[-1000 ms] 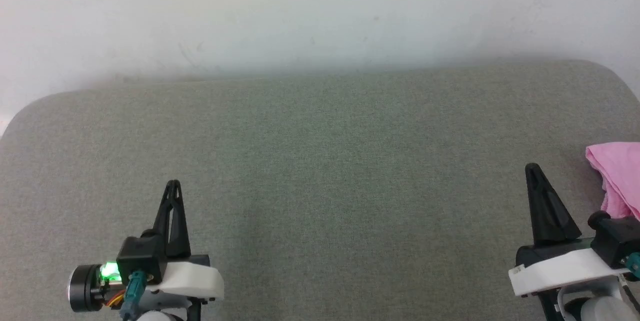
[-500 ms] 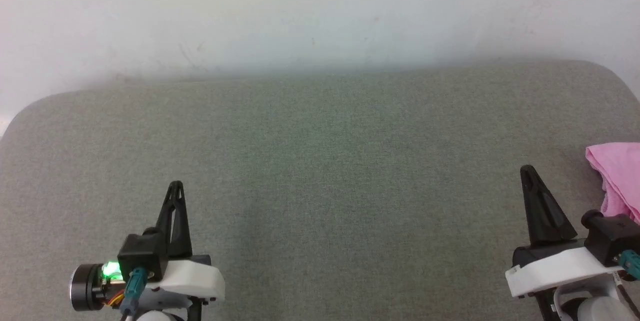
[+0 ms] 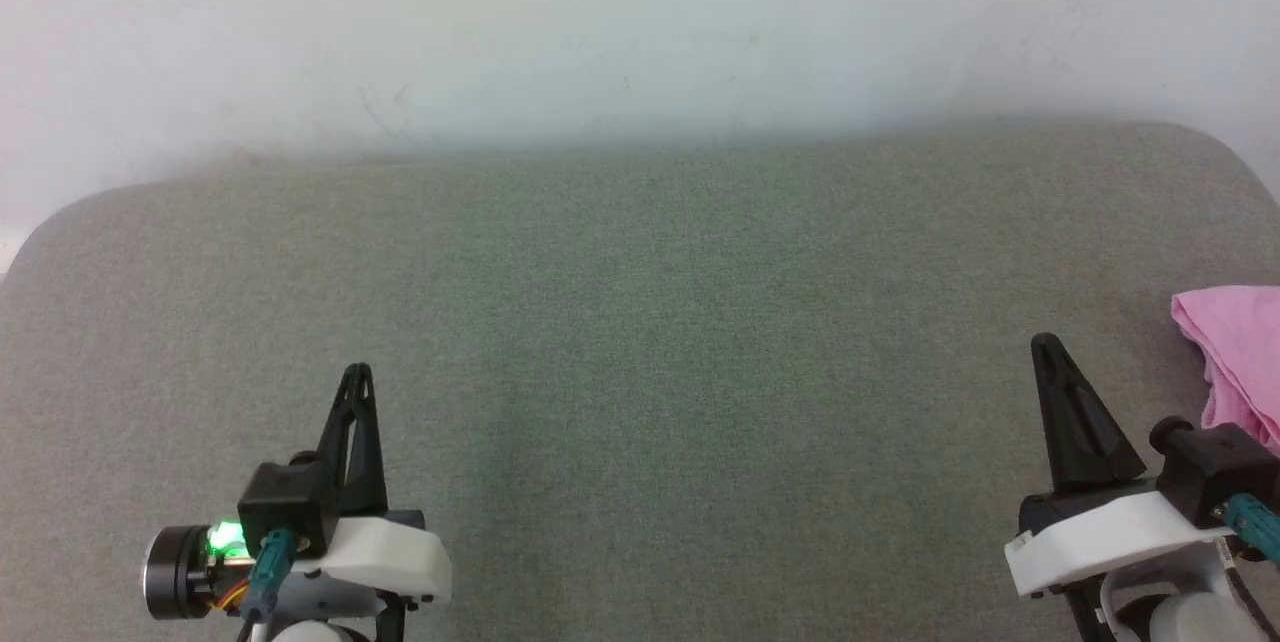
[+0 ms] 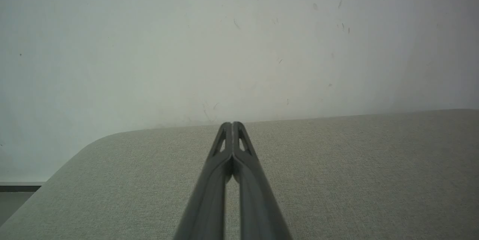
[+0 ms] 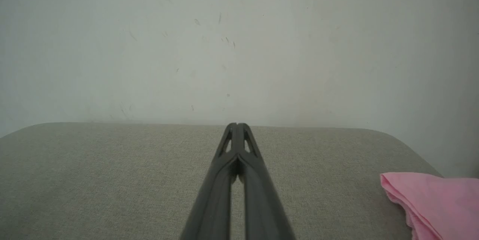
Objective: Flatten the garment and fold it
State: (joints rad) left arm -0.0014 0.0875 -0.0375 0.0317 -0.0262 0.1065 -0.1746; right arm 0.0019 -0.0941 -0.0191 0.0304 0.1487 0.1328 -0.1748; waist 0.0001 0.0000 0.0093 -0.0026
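The garment (image 3: 1238, 347) is a light pink folded bundle of cloth lying at the far right edge of the grey cushion, partly cut off by the frame; the right wrist view shows the garment (image 5: 434, 200) at the lower right. My right gripper (image 3: 1042, 342) is shut and empty, just left of the cloth and apart from it, its tips (image 5: 237, 125) pressed together. My left gripper (image 3: 357, 370) is shut and empty at the lower left, far from the cloth, its tips (image 4: 232, 123) together.
The grey fabric cushion (image 3: 640, 322) spreads across the head view, with rounded far corners. A pale wall (image 3: 640, 22) rises right behind its far edge. A strip of dark floor (image 4: 15, 191) shows past the cushion's left corner.
The right gripper has drawn back slightly toward the bottom of the head view, also drifting a little left. The garment has not moved.
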